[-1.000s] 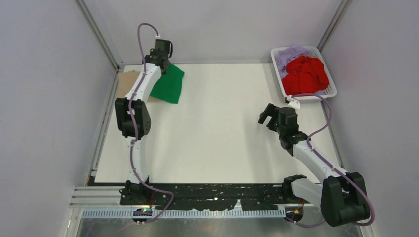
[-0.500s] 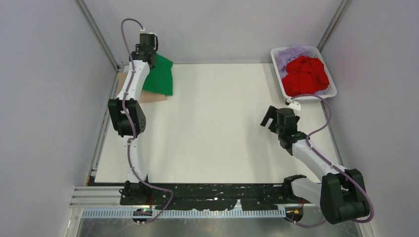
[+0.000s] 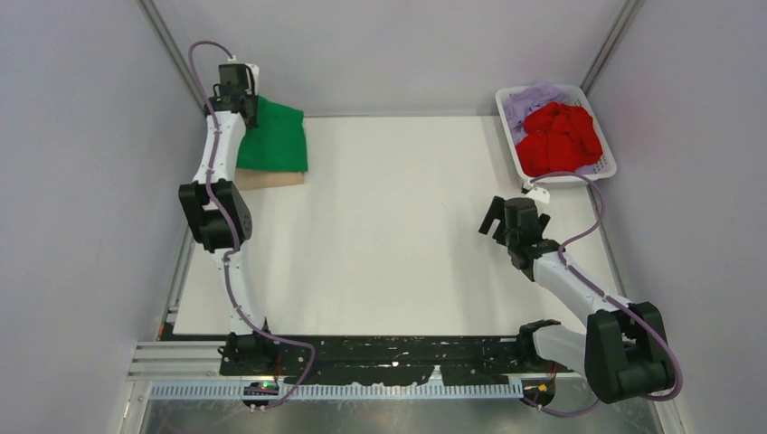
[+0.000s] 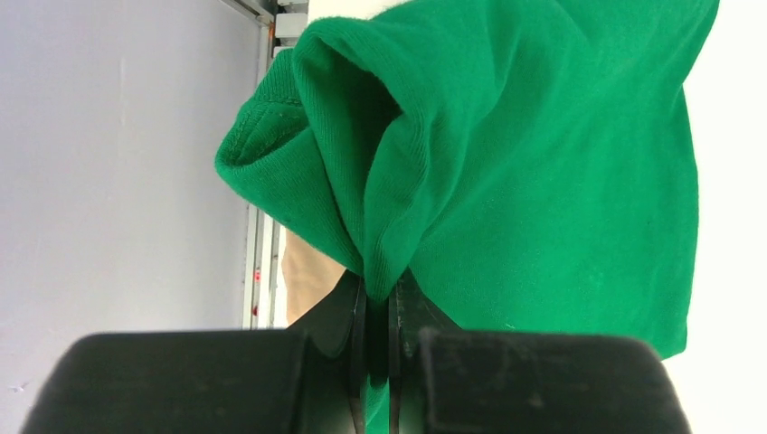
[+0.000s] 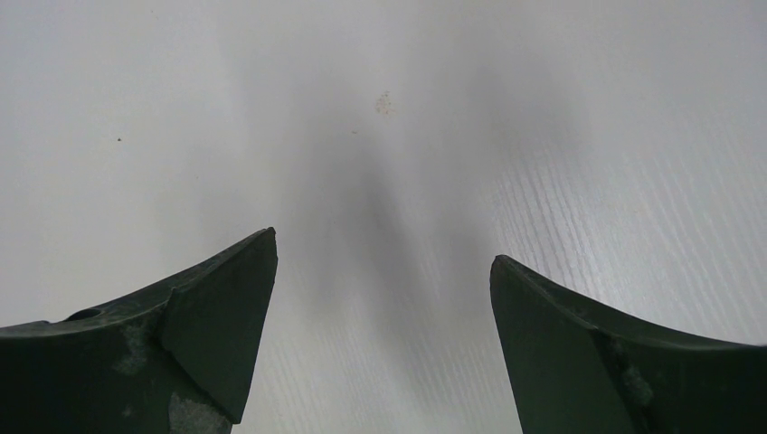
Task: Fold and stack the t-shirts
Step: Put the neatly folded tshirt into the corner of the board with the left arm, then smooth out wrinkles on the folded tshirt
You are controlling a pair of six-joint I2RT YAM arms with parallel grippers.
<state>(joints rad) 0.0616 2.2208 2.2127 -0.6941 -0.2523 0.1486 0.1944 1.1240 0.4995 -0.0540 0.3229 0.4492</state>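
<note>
Left hand point(image 4: 377, 298) clenched on a bunched fold of the green t-shirt point(image 4: 543, 172) over the tan t-shirt point(image 3: 271, 179), far-left; right hand point(image 5: 383, 271) spread wide above the tabletop point(image 3: 398, 226).

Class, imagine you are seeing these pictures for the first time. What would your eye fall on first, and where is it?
The bright green t-shirt stands out, pinched in the shut left hand at the far left corner of the table. Next comes the red t-shirt, heaped in the white basket at the far right corner. The right hand hovers open over the bare surface.
</note>
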